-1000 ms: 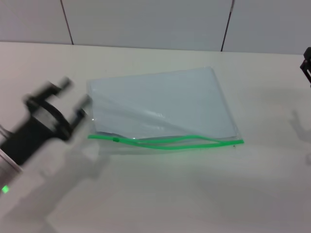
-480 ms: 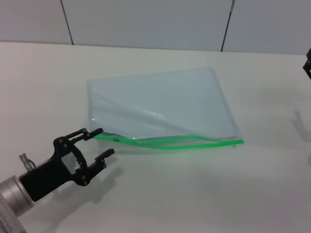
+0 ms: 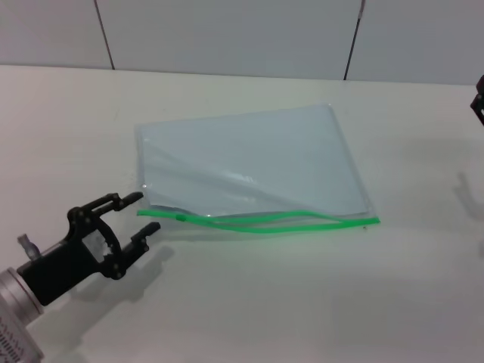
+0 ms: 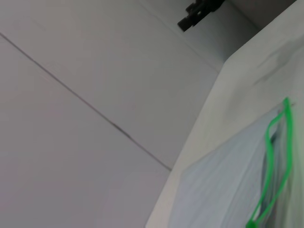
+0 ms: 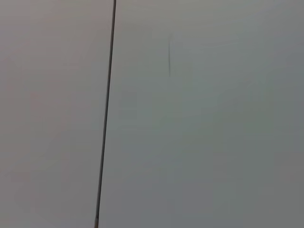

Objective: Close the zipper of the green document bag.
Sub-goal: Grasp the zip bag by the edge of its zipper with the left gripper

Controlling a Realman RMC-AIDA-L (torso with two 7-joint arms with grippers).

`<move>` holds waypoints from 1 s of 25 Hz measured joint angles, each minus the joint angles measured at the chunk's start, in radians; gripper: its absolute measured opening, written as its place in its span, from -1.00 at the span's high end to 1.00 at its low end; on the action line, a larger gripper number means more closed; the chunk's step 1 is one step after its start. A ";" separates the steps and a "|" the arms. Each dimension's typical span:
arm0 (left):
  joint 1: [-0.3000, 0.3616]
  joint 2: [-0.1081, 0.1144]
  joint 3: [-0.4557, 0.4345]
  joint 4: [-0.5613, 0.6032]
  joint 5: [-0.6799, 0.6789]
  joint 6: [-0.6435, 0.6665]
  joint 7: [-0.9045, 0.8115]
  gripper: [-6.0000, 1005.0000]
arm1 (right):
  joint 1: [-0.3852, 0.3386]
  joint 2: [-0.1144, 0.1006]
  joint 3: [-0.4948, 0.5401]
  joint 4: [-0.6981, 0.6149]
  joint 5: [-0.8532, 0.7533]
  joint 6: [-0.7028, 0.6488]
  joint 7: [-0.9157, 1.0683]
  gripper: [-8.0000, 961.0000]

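- The left hand (image 3: 136, 215) has moved a little to its left and slightly away from the robot over the last half second. A second ago it was a blurred shape higher up beside the bag's left edge, so it has come down low over the bench (image 3: 302, 302) and is now nearly settled.
- Its fingers (image 3: 121, 199) stand spread apart and hold nothing. The upper fingertip lies just beside the left end of the zipper (image 3: 257, 222) but does not appear to touch it.
- The green document bag (image 3: 249, 162) has not moved across the three head views. It lies flat on the bench at a slant, white sheets showing through, with its green-trimmed edge toward the robot.
- The zipper is plainly still open. Its two green strips part and bow away from each other along the middle, meeting only at the right end and near the left.
- A small green lump near the left end, probably the slider (image 3: 180, 218), sits close to the open fingertips.
- The left wrist view shows the same gaping green loop and, far off, the right hand (image 4: 199, 13).
- That right hand is only a dark sliver at the right border of the head view. It looks parked, and it is open.
- Judged from this, the shift looks like a small correction to line up on the slider. The closing itself has not begun.
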 joint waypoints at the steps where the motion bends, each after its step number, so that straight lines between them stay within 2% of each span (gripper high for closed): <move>1: -0.002 0.001 0.000 -0.003 -0.006 0.000 0.002 -0.01 | 0.000 0.000 0.000 0.000 -0.001 0.000 0.000 -0.81; 9: -0.053 0.006 0.013 -0.034 -0.001 -0.019 -0.052 -0.01 | 0.000 0.001 0.000 0.004 -0.002 -0.008 -0.001 -0.80; 17: -0.095 0.016 0.016 -0.054 0.062 -0.047 -0.162 -0.01 | -0.004 0.001 -0.002 0.007 -0.004 -0.035 -0.002 -0.78; 25: -0.149 0.055 0.015 -0.069 0.105 -0.058 -0.268 -0.01 | -0.004 0.001 -0.002 0.008 -0.006 -0.039 -0.003 -0.77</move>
